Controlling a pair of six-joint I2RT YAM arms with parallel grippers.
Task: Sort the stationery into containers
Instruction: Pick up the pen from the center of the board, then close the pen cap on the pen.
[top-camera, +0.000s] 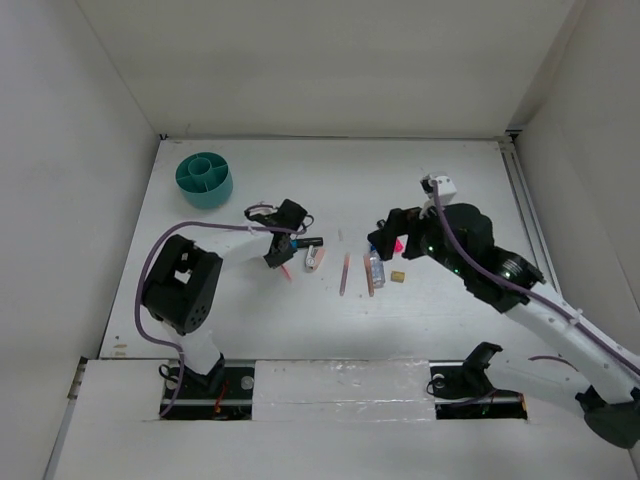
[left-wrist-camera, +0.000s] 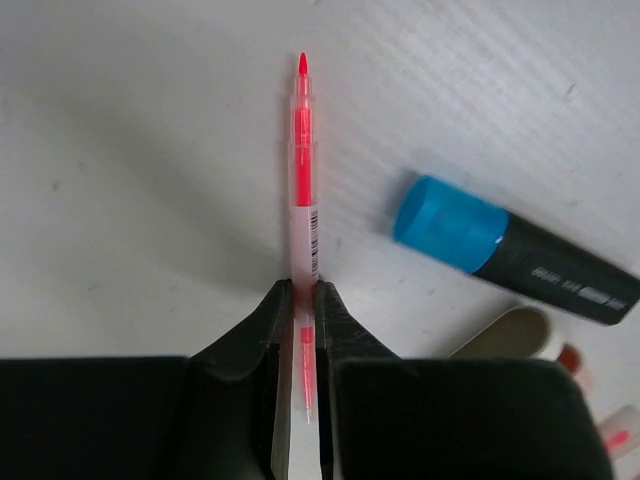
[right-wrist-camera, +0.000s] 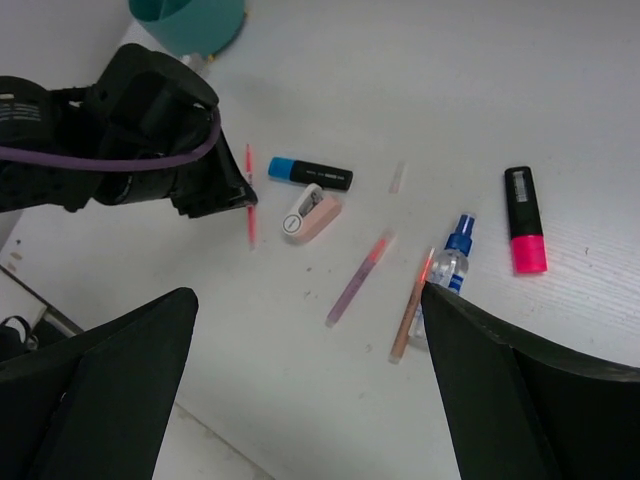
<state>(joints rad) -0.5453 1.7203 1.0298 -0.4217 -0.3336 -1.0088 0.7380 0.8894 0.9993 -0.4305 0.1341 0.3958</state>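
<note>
- One thin red pen (left-wrist-camera: 303, 150) is clamped between the closed fingers of the left gripper (left-wrist-camera: 302, 292).
- Just beside it lie a blue-capped black marker (left-wrist-camera: 515, 255) and a pink-white gadget (right-wrist-camera: 310, 213).
- Right gripper (right-wrist-camera: 307, 298) hovers, jaws spread wide, above two more pens (right-wrist-camera: 358, 280) (right-wrist-camera: 412, 305), a blue-capped bottle (right-wrist-camera: 452, 262) and a pink-ended marker (right-wrist-camera: 524, 220).
- Teal divided tub (top-camera: 212, 192) stands well apart, at the table's (top-camera: 440, 170) far left.

Bright, even light floods the white desk (top-camera: 430, 190), with faint glare at its near edge. The thin salmon-pink pen (left-wrist-camera: 303, 170) casts a soft shadow; the black blue-capped marker (left-wrist-camera: 510, 250) looks blurred.
</note>
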